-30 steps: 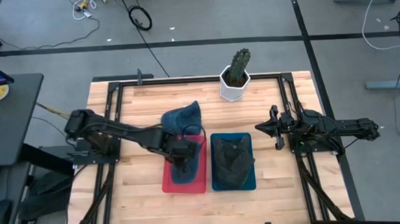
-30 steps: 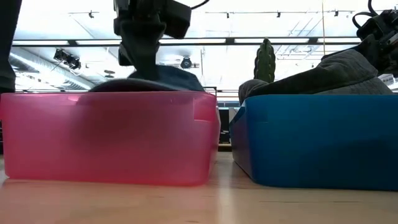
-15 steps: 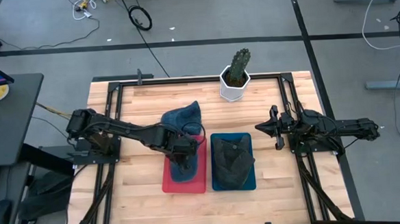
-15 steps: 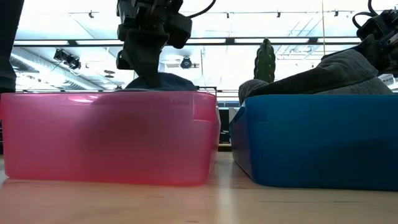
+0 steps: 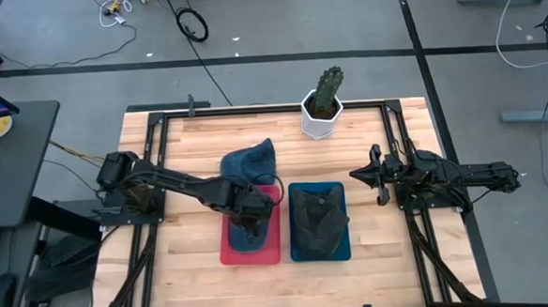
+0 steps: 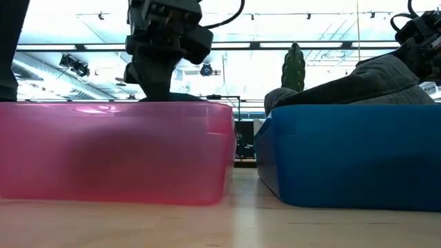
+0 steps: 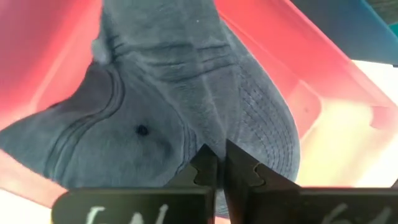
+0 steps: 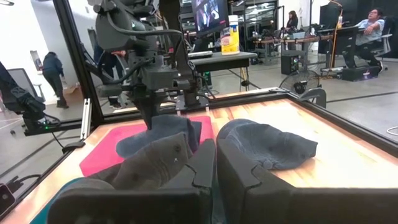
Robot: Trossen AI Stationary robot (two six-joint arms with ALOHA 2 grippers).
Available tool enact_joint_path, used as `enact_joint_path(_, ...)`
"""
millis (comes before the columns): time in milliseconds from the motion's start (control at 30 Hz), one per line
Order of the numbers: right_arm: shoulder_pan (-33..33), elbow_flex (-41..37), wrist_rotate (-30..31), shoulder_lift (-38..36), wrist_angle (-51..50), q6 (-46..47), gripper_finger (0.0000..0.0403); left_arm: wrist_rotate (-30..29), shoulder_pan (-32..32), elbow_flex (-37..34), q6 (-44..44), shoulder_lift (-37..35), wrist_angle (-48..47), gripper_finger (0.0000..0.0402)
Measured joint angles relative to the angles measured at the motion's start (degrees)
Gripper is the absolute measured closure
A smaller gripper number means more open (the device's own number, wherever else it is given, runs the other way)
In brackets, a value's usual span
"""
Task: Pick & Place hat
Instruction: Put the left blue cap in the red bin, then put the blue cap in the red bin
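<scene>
A blue-grey cap [image 5: 256, 237] lies in the red bin [image 5: 230, 252], filling most of the left wrist view [image 7: 155, 106]. My left gripper [image 5: 250, 211] reaches down into that bin and is shut on the cap. In the low view its fingers [image 6: 155, 86] dip behind the red bin's rim [image 6: 110, 105], which hides the cap. A second blue cap [image 5: 249, 159] rests on the table beyond the red bin. A dark grey hat [image 5: 317, 217] sits in the blue bin [image 5: 298, 254]. My right gripper [image 5: 353, 176] waits shut at the table's right, touching nothing. My left gripper pinches the cap's cloth [image 7: 211, 142] between its two fingers, on the crown close to the stitched brim [image 7: 273, 124]. It comes from above, pointing down into the red bin. The cap lies slack on the bin's floor, its crown spread toward one corner.
A cactus in a white pot [image 5: 324, 104] stands at the table's far edge. The red and blue bins sit side by side near the table's middle. Bare wood shows left of the red bin [image 5: 180, 243] and right of the blue bin. People stand in the room beyond.
My left gripper has gone down into the red bin with the cap, which has sunk below the bin's rim in the low view. The red bin has slid a little toward the table's left.
</scene>
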Motion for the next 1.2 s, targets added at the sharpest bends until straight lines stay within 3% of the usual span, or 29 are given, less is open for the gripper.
enact_joint_path(233, 0.0, 0.0, -0.01, 0.0, 0.02, 0.0, 0.0382, -0.02, 0.01, 0.0, 2.79, 0.43, 0.49, 0.0346)
enact_joint_path(633, 0.0, 0.0, 0.01, 0.0, 0.01, 0.0, 0.0382, 7.31, 2.15, 1.61, 7.16, -0.61, -2.86, 0.022)
enact_joint_path(800, 0.0, 0.0, -0.01, 0.0, -0.03, -0.01, 0.0382, 0.81, 1.45, 3.02, 13.16, -2.37, -2.67, 0.0212)
enact_joint_path(933, 0.0, 0.0, -0.01, 0.0, 0.02, -0.02, 0.0382, -0.8, 1.71, 4.85, 17.24, -3.59, -3.67, 0.0211)
enact_joint_path(1200, 0.0, 0.0, -0.01, 0.0, 0.05, 0.0, 0.0382, -7.11, 3.84, 6.1, 28.18, -7.81, -11.48, 0.0211)
